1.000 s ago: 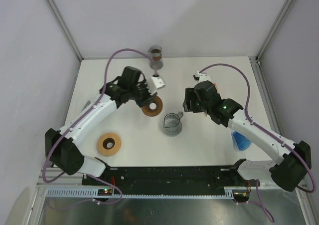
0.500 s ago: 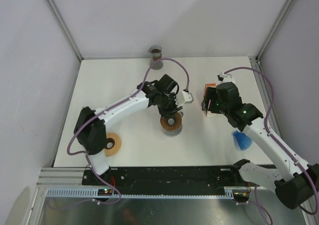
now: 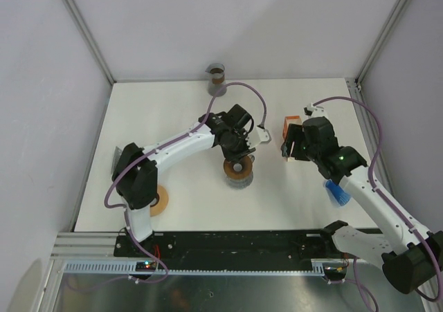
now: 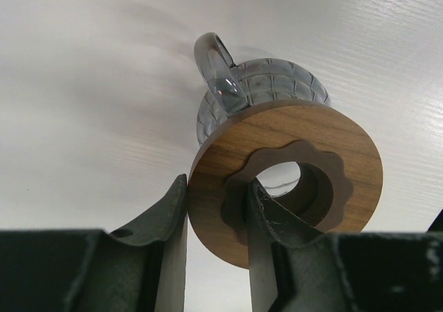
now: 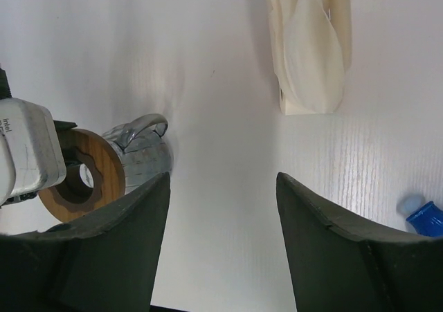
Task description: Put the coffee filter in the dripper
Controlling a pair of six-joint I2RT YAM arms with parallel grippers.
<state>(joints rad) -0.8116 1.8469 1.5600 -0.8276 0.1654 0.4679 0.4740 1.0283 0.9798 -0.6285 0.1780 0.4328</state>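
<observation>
"Wooden ring (image 4: pixel 277 129) is over the jug (image 4: pixel 277 87) now. A second ago the left gripper (image 4: pixel 216 201) had it just off to the left."
"Resting on it?"
"Cannot tell; it sits tilted above the mouth. The grip is mostly closed, with one finger outside the rim and one inside the hole. The right gripper (image 5: pixel 221 187) has backed off to the right, jaws wide, nothing between them."
"And the filter (image 5: pixel 311 49)?"
"Upright in an open box beyond the right gripper, untouched. I'd say the dripper is only being put together — the filter comes after."
"Surroundings?"
"White table, pale walls. A second ring (image 3: pixel 158 200) at the near left, a blue thing (image 3: pixel 336 193) at the near right, and a grey cup (image 3: pixel 217 79) at the back edge."
</observation>
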